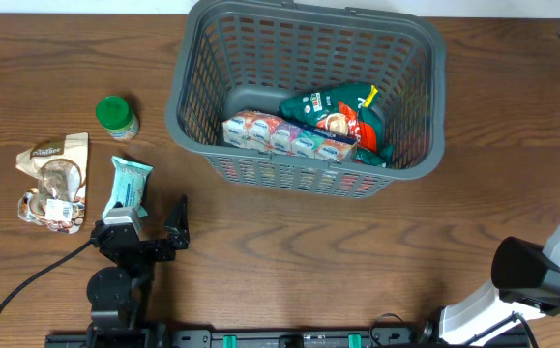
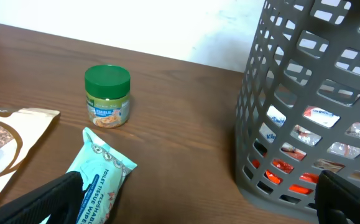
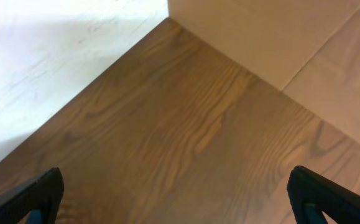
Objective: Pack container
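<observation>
The dark grey basket (image 1: pixel 177 108) stands at the back middle of the table and holds a green and red snack bag (image 1: pixel 340 114) and a row of small packets (image 1: pixel 284 136). It fills the right of the left wrist view (image 2: pixel 279 93). My left gripper (image 1: pixel 150 225) is open and empty at the front left, low over the table (image 2: pixel 198 202). Its left finger is beside a teal wipes pack (image 1: pixel 128 186) (image 2: pixel 105 180). My right gripper (image 3: pixel 180 193) is open and empty over bare wood near the table's corner.
A green-lidded jar (image 1: pixel 117 116) (image 2: pixel 107 96) stands left of the basket. A brown and white snack bag (image 1: pixel 55 179) (image 2: pixel 5 137) lies at the far left. The right arm's base (image 1: pixel 536 275) is at the front right.
</observation>
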Robot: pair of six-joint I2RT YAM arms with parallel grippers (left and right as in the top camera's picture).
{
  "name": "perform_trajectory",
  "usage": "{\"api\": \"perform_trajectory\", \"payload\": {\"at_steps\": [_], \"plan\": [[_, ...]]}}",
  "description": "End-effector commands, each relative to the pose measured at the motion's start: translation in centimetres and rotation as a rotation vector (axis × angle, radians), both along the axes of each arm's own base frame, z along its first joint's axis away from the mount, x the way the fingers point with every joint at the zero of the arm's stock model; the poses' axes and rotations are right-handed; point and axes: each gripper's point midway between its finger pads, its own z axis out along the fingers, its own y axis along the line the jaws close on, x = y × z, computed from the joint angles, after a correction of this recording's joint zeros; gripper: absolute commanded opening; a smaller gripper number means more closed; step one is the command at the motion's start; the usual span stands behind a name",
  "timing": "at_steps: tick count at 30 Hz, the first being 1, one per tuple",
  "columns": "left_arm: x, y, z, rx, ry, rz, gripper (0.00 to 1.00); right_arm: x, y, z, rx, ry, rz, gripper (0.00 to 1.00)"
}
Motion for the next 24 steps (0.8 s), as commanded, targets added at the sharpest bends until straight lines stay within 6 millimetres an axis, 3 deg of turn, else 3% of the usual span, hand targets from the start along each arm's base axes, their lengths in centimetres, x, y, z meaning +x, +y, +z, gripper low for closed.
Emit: {"api": "perform_trajectory", "payload": {"at_steps": [1,24], "plan": [[0.02,0.06,-1.24,0.006,0.025,0.002,0.99,0.11,0.34,0.29,0.029,-0.026,0.01,0.99],[0.05,0.05,-1.28,-0.006,0.028,0.004,0.99,0.1,0.33,0.29,0.028,-0.026,0.009,0.99]]}}
